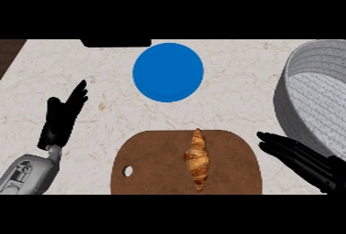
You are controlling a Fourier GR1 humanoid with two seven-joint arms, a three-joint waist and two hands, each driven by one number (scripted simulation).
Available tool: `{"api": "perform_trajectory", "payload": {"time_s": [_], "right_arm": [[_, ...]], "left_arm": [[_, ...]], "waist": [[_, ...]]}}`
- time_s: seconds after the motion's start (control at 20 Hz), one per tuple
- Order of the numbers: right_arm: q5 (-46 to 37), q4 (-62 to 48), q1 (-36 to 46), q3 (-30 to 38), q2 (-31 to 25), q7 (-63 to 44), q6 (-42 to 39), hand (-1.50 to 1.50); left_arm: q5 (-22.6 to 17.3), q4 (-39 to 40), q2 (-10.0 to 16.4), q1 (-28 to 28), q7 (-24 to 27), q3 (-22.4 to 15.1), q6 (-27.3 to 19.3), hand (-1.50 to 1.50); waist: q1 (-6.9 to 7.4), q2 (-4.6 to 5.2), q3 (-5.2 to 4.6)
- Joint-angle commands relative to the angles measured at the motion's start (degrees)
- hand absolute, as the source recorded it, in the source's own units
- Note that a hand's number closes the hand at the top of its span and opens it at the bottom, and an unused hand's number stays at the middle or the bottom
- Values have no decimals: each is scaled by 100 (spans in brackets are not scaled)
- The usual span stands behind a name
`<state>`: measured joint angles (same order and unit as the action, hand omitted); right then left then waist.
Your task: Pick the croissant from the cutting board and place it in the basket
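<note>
Presently: croissant (pixel 197 160) lying mid cutting board (pixel 152 155), not yet grasped.
Long axis runs near-to-far. It sits just left of the right hand (pixel 297 157), the nearer one, fingers straight, holding nothing. Left hand (pixel 62 119) rests open, farther off. Basket (pixel 317 77) stands beyond the right hand.

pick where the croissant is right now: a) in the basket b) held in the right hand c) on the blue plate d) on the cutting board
D: the croissant lies on the brown cutting board, apart from the blue plate and the grey basket.
</note>
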<state>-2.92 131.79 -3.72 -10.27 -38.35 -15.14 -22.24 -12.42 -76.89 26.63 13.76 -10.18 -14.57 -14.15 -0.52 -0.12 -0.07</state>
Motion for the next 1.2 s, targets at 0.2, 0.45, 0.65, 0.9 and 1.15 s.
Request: {"api": "perform_trajectory", "payload": {"time_s": [0.2,0.45,0.65,0.9,1.15], "right_arm": [[-783,-29,-241,-23,859,-44,116,-150],[-1663,-310,-383,-291,1323,271,299,-150],[-1849,-1121,-195,-164,1528,847,220,-150],[-2304,-1333,-113,-616,1999,791,231,-150],[-2871,-2099,63,-840,2377,1156,558,-150]], "left_arm": [[408,-309,-295,-221,-218,164,91,0],[588,-376,-424,-103,-369,348,214,0],[579,-31,-445,50,-294,727,602,0],[944,-205,-693,-251,-211,764,569,0],[1062,-295,-836,-51,-465,901,681,0]], "waist": [[38,5,8],[35,7,8],[38,12,7],[51,10,7],[52,11,7]]}}
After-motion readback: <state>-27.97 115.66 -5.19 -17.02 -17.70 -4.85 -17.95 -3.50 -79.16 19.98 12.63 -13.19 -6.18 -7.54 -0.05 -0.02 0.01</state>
